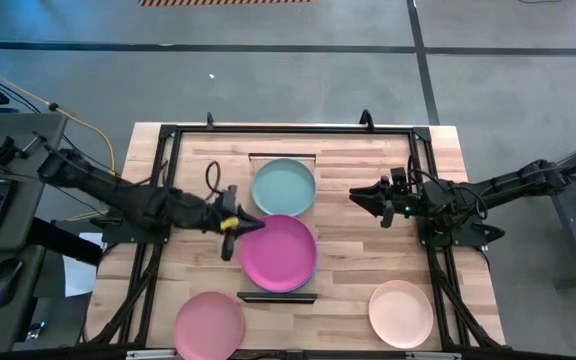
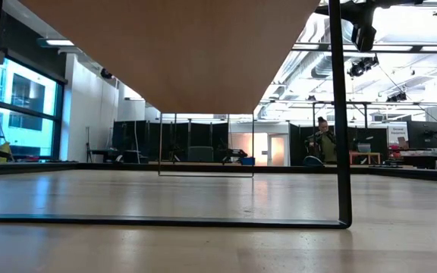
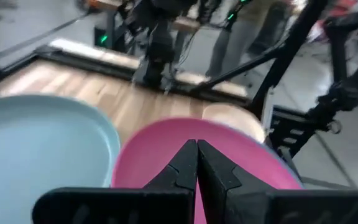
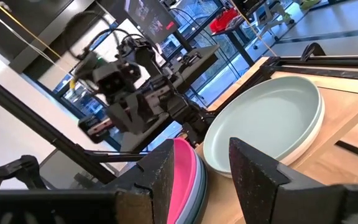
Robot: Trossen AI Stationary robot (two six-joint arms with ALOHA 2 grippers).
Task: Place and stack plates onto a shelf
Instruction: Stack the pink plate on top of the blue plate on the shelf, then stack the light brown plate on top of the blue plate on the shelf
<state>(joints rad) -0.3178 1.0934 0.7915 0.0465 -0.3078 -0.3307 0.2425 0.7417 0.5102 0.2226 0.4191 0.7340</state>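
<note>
- Plates in sight: round matte magenta plate [image 1: 279, 251] and mint plate [image 1: 283, 187] topping two shelf stacks; pink plate [image 1: 210, 321] and peach plate [image 1: 401, 311] on the tabletop.
- Left gripper [image 1: 232, 227] is shut and empty near the magenta plate's rim.
- Right gripper [image 1: 360, 197]: fingers apart, empty.

Even, bright overhead light leaves soft shadows on the bench [image 1: 448, 160], daylight glares through distant windows [image 2: 29, 110], and the left wrist view is motion-blurred throughout.

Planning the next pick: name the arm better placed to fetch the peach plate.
Right, probably. The peach plate lies on the right arm's side, the right gripper is open, and the left gripper is shut near the magenta plate.
</note>
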